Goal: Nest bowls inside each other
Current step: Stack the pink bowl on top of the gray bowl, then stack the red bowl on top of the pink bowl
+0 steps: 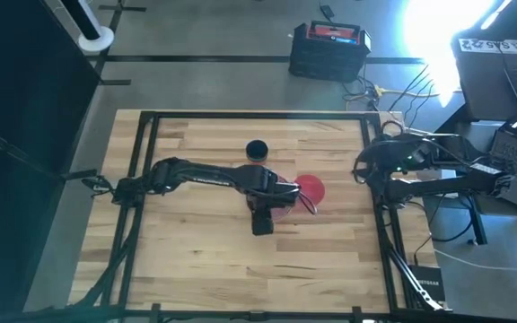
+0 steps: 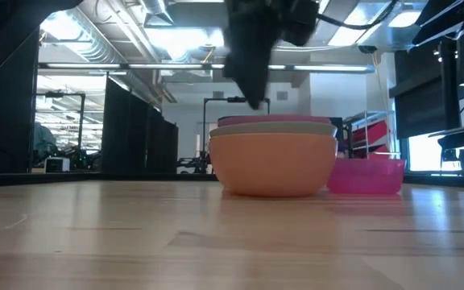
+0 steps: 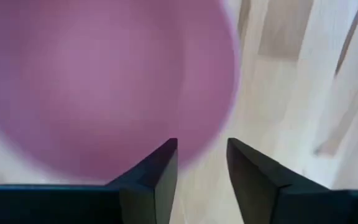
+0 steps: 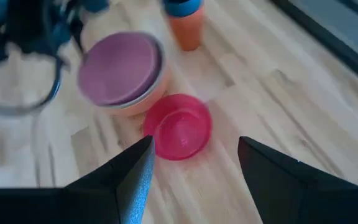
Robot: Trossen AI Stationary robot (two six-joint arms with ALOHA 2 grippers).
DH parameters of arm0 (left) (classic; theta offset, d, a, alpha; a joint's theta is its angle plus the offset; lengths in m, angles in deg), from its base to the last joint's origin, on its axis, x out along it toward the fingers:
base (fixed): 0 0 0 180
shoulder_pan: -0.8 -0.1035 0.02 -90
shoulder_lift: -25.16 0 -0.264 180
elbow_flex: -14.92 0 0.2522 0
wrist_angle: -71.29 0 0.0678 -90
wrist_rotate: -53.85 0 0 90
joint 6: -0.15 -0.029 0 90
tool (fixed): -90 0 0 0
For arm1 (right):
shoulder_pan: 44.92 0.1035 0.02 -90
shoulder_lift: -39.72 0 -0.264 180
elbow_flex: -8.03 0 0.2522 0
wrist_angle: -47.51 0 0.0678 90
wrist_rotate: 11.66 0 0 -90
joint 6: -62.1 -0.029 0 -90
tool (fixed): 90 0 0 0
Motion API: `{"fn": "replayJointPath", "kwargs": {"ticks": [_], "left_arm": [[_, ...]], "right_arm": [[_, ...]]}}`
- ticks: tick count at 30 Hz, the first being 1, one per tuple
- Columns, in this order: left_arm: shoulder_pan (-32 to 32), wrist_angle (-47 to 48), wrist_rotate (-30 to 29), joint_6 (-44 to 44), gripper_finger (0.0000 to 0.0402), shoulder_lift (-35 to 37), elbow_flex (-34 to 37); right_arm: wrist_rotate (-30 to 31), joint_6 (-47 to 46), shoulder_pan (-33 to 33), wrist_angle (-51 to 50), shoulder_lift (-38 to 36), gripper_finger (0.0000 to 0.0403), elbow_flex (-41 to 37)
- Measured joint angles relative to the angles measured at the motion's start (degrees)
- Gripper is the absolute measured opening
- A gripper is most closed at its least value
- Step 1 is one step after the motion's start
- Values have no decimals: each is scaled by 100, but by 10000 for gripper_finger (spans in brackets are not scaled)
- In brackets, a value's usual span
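A stack of nested bowls (image 2: 274, 157) rests on the table near its middle. It has an orange outer bowl, a whitish-grey rim and a pale pink bowl (image 4: 120, 68) on top. My left gripper (image 3: 202, 162) hangs just above the stack's rim, pointing down, open and touching nothing; the low view shows its fingers (image 2: 254, 89) clear of the stack. A red bowl (image 4: 179, 127) stands upright on the table beside the stack, toward the right edge. My right gripper (image 4: 194, 155) is moving, part open, at the table's right side, well above the wood.
A small dark blue cup sits on an orange one (image 4: 184, 17) behind the stack, toward the far edge. A black frame rail (image 1: 372, 179) runs round the table. Bare wood (image 1: 240, 269) lies on the near side.
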Motion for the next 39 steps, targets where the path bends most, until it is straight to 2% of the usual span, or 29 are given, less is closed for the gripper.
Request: {"fn": "replayJointPath", "kwargs": {"ticks": [3, 6, 11, 14, 19, 32, 34, 36, 39], "left_arm": [[109, 205, -63, 210, 128, 229, -51], [372, 351, -475, 329, 129, 740, -40], [809, 608, -1933, 701, 129, 1463, -17], [989, 611, -2394, 864, 129, 1904, -1], [1024, 612, -2643, 954, 129, 2385, 7], [695, 614, -2696, 700, 129, 3174, 8], [677, 614, -2696, 681, 129, 3191, 6], [679, 612, -2696, 642, 129, 3170, 8], [681, 612, -2694, 629, 129, 3163, 13]], "right_arm": [[-325, 229, 1, 351, 89, 218, -225], [-623, 661, -2, 1021, 518, 218, -624], [-939, 1674, -2, 1468, 1766, 218, -1031], [-889, 2219, -2, 1436, 2643, 218, -1084], [-994, 2612, 21, 1628, 3757, 218, -999], [-1219, 2756, 311, 2114, 4680, 214, -925], [-1204, 2746, 311, 2226, 4859, 201, -925], [-1065, 2639, 300, 2290, 5026, 167, -925], [-858, 2597, 294, 2355, 5259, 65, -925]]}}
